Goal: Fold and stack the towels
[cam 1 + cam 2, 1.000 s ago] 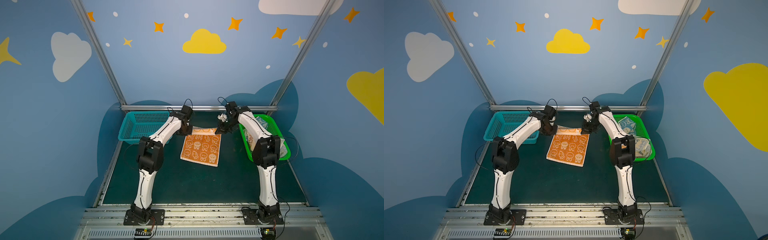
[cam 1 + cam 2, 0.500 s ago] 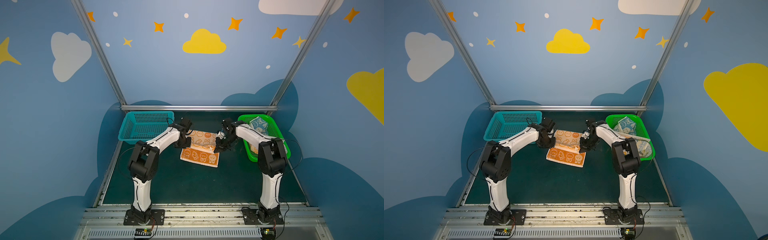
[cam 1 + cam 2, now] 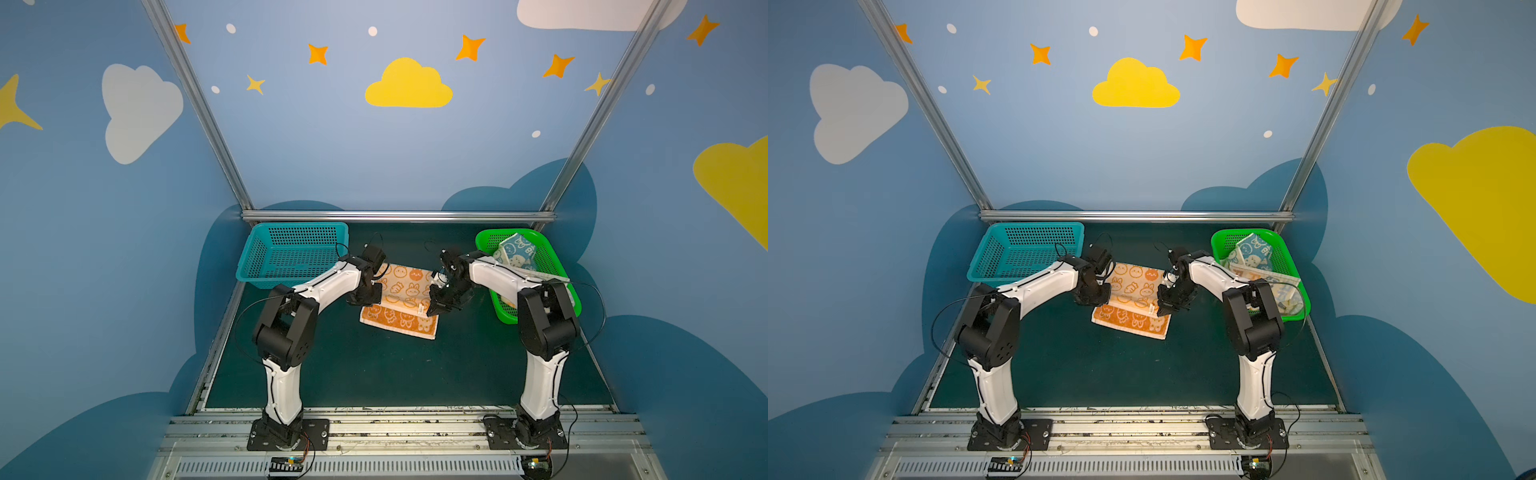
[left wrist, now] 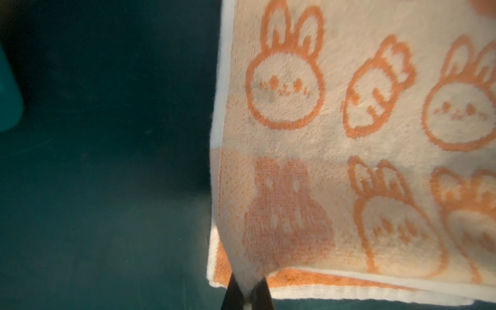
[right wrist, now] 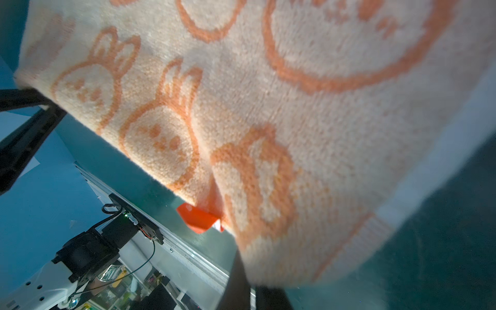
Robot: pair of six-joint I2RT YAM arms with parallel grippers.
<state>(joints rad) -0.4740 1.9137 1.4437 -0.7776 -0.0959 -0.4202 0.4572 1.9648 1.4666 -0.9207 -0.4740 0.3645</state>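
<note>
- The dark green table (image 3: 374, 374) has the orange rabbit towel (image 3: 409, 282) in its middle, folded partway over itself with the pale side up.
- It lies between a teal basket (image 3: 299, 226) and a green basket (image 3: 506, 315).
- In the green basket lie a blue towel (image 3: 517, 251) and a striped towel (image 3: 1262, 277); their lettering is too small to read.
- Only the wrist views show the left gripper (image 4: 248, 294) and right gripper (image 5: 249, 290) each pinched tight on a corner of the orange rabbit towel.
- Only the right wrist view shows an orange tag (image 5: 198, 218), with no readable writing.
</note>
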